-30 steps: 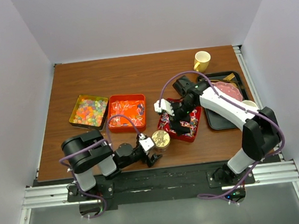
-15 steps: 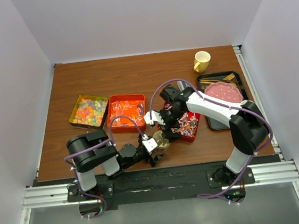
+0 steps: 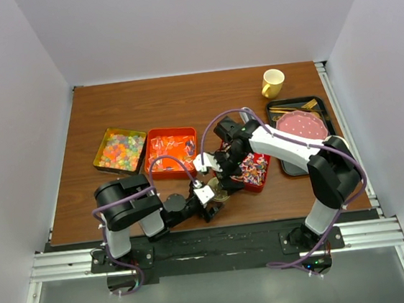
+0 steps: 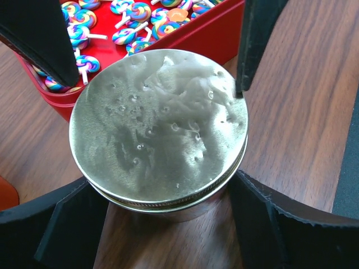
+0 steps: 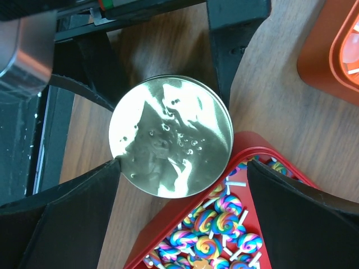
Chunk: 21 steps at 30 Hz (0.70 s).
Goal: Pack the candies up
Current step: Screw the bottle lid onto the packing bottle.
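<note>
Filling white-walled booth (image 3: 196,22), wood table (image 3: 182,99) holds candies (image 3: 119,149), yellow mug (image 3: 272,82).

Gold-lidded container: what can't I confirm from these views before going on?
Container contents: both wrist views, hidden under the gold lid.
Left pincer grip: left wrist view, the lid rim overhangs where the pads would meet the container wall.
Container itself: top view, mostly covered by the right pincer and the left pincer.
Swirled candies in the red tray: cut off by frame edges in the wrist views, partly blocked by the right arm from above.
</note>
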### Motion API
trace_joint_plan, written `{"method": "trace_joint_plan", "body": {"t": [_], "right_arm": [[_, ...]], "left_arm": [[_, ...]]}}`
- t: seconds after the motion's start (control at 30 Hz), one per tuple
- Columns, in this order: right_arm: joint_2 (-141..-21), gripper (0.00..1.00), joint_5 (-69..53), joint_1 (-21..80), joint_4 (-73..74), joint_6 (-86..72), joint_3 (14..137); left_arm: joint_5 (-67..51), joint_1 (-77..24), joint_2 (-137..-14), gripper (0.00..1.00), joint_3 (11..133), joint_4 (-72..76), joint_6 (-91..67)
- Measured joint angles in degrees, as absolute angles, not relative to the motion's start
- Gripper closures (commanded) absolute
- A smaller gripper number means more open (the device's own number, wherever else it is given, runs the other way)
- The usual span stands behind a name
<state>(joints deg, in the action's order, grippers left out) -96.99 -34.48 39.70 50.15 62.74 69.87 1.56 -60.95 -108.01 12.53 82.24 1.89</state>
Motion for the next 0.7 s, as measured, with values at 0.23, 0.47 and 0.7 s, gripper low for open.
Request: {"method": "trace_joint_plan", "body": {"t": [0.23,0.47,0.7], "right_arm": [[-96.7,0.01,-33.7,39.7,50.8,62.9,67.4],[-94.1,0.01,-31.8,39.7,51.8,62.4,65.1],[-85.5,0.01,-29.5,38.7,53.5,59.3,61.4]], "left_arm": [[1.5,-60.9,-108.0,0.85,12.6,82.2,1.1],[1.2,-60.8,-108.1,1.00,12.6,82.2,1.1],[0.2,-60.8,-108.3,1.00,12.9,82.2,1.1]]}}
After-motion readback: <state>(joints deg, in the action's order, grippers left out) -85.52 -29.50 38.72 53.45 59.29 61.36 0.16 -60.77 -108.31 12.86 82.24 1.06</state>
